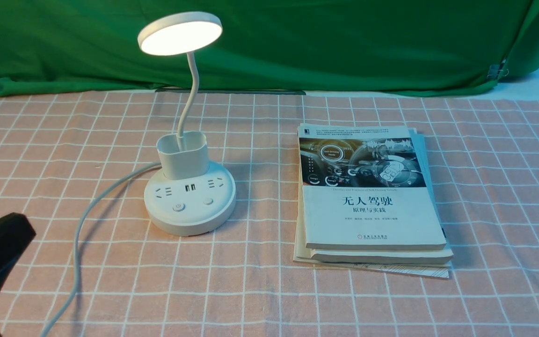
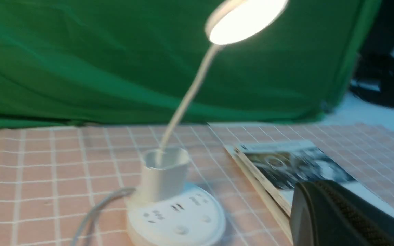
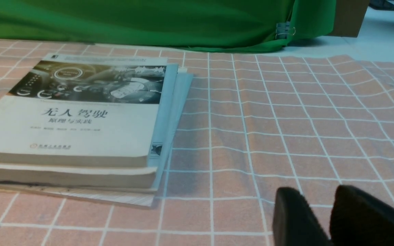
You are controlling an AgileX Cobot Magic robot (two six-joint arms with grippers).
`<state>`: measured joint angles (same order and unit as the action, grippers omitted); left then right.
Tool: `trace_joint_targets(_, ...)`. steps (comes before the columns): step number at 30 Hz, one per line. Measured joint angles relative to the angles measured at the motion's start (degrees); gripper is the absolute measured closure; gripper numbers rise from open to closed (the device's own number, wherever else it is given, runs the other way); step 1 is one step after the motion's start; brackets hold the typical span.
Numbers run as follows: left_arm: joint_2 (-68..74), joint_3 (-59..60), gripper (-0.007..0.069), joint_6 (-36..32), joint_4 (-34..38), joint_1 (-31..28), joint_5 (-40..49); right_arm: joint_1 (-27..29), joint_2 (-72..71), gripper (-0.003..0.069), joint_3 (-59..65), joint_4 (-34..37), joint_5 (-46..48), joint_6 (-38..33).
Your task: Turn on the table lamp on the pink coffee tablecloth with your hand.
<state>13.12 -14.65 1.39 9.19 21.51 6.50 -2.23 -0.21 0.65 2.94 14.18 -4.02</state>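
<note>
The white table lamp stands on the pink grid tablecloth, left of centre. Its round head glows. Two buttons sit on the front of its base, and its grey cord runs to the near left. My left gripper is black and hangs at the lower left, apart from the base. In the left wrist view the left gripper shows as one closed dark mass, with the lamp ahead. My right gripper hangs low over bare cloth, its jaws slightly apart and empty.
A stack of books lies right of the lamp; it also shows in the right wrist view and the left wrist view. A green backdrop cloth hangs along the far edge.
</note>
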Motion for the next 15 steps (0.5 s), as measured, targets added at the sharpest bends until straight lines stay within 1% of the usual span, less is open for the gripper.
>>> trace_joint_targets(4,-7.1,8.8,0.0622,0.0,0.0,-6.1,-6.5,0.0,0.0,0.0421,0.0,0.0,0.0,0.0)
trace_joint_targets(5,-7.5,9.3,0.0622,0.0,0.0,-6.8,-6.5,0.0,0.0,0.0421,0.0,0.0,0.0,0.0)
trace_joint_targets(6,-10.7,13.3,0.0622,0.0,0.0,-9.1,-8.2,0.0,0.0,0.0421,0.0,0.0,0.0,0.0)
trace_joint_targets(7,-11.8,14.2,0.0622,0.0,0.0,-10.5,-7.7,0.0,0.0,0.0421,0.0,0.0,0.0,0.0)
trace_joint_targets(10,-13.0,14.9,0.0622,0.0,-1.1,-13.6,-1.3,0.0,0.0,0.0421,0.0,0.0,-0.2,0.0)
trace_joint_targets(12,-13.0,14.9,0.0622,0.0,-1.6,-14.3,1.3,0.0,0.0,0.0421,0.0,0.0,0.0,0.0)
trace_joint_targets(13,-13.0,14.9,0.0622,0.0,-2.2,-15.0,4.6,0.0,0.0,0.0421,0.0,0.0,0.0,0.0)
trace_joint_targets(15,-13.1,14.9,0.0622,-0.1,-3.1,-15.2,7.0,0.0,0.0,0.0421,0.0,0.0,0.0,0.0)
